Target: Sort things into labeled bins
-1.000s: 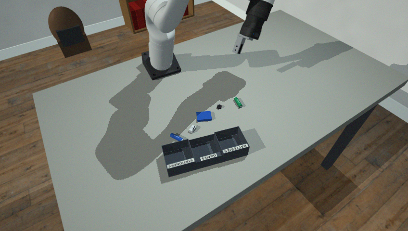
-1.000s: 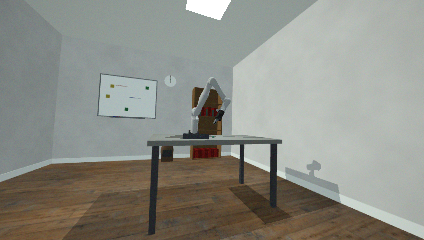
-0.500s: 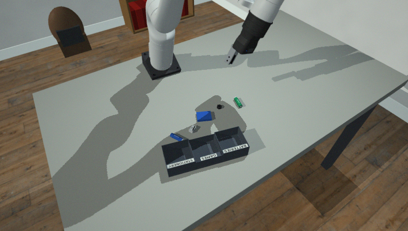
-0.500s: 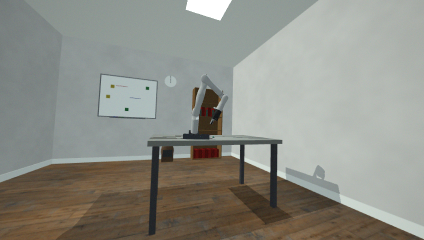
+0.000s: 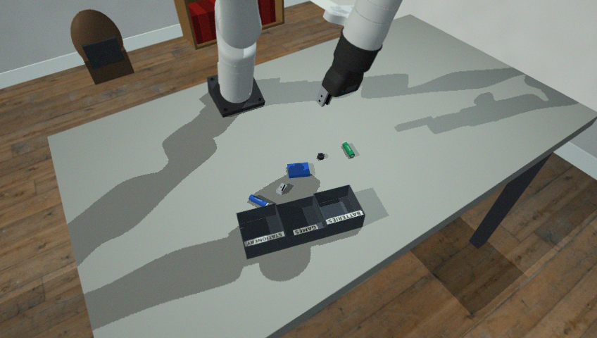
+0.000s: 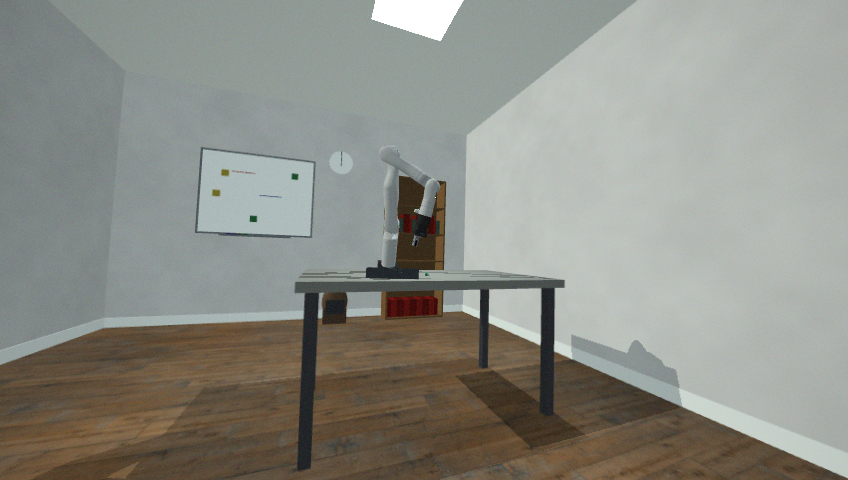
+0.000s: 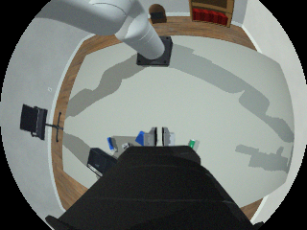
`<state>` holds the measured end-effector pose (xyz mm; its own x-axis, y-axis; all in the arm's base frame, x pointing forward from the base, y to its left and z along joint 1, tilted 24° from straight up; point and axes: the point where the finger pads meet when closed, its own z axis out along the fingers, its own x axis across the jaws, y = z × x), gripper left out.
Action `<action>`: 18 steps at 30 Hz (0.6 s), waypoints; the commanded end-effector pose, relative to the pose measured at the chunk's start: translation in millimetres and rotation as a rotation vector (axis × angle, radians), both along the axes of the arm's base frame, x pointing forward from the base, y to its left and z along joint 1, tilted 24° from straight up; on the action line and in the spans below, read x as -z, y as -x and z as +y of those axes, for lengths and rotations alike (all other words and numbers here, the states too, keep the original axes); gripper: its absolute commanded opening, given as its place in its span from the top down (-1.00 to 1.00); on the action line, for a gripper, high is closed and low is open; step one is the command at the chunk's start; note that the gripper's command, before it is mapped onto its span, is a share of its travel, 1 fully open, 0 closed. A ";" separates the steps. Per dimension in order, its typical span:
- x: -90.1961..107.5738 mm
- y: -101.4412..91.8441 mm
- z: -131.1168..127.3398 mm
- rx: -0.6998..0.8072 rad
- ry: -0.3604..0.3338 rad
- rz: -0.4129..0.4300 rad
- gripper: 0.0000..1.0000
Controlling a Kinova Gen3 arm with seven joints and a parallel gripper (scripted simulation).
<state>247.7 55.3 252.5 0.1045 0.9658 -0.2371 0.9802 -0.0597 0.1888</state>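
My gripper (image 5: 324,103) (image 6: 415,243) (image 7: 159,133) hangs above the table, its fingers a small gap apart with nothing between them. A green cylinder (image 5: 348,149) (image 7: 192,143) lies rightmost of the things in the top view. Left of it lie a small black thing (image 5: 320,155), a blue box (image 5: 298,170) (image 7: 140,138), a small white-grey block (image 5: 281,188) (image 7: 126,146) and a blue cylinder (image 5: 258,200) (image 7: 110,143) close behind the bins. Three joined dark bins (image 5: 267,248) (image 6: 392,273) read STATIONERY, GAMES, BATTERIES from left to right; their visible insides look empty.
The arm's base (image 5: 224,109) (image 7: 166,59) stands at the back of the table (image 5: 419,167). The bins stand toward the front edge in the top view, with the loose things between them and the base. Arm shadows cross the table, one over the blue box and white-grey block.
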 end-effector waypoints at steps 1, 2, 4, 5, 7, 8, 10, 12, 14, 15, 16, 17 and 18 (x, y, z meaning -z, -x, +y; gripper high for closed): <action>-11.1 -5.1 -13.3 -0.002 -0.061 -0.029 0.39; -11.1 -5.1 -13.3 -0.002 -0.061 -0.029 0.39; -18.5 -5.3 -27.8 0.001 -0.092 -0.054 0.39; -22.9 -8.4 -32.8 -0.003 -0.128 -0.097 0.39; -26.6 -6.4 -41.5 0.001 -0.119 -0.089 0.39; -31.2 -7.0 -46.6 0.008 -0.144 -0.138 0.39; -36.0 -8.3 -53.0 -0.007 -0.141 -0.136 0.39; -44.4 -8.5 -66.8 -0.004 -0.154 -0.185 0.39; -49.2 -8.8 -73.4 0.005 -0.160 -0.238 0.39; -53.9 -8.8 -80.2 0.005 -0.160 -0.241 0.39; -54.8 -9.3 -80.7 -0.009 -0.157 -0.240 0.39; -55.7 -10.0 -80.3 -0.009 -0.158 -0.242 0.39; -55.7 -10.0 -80.3 -0.009 -0.158 -0.242 0.39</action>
<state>260.3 -16.7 301.5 0.1280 0.9893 -0.0702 0.9167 -0.0910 0.3892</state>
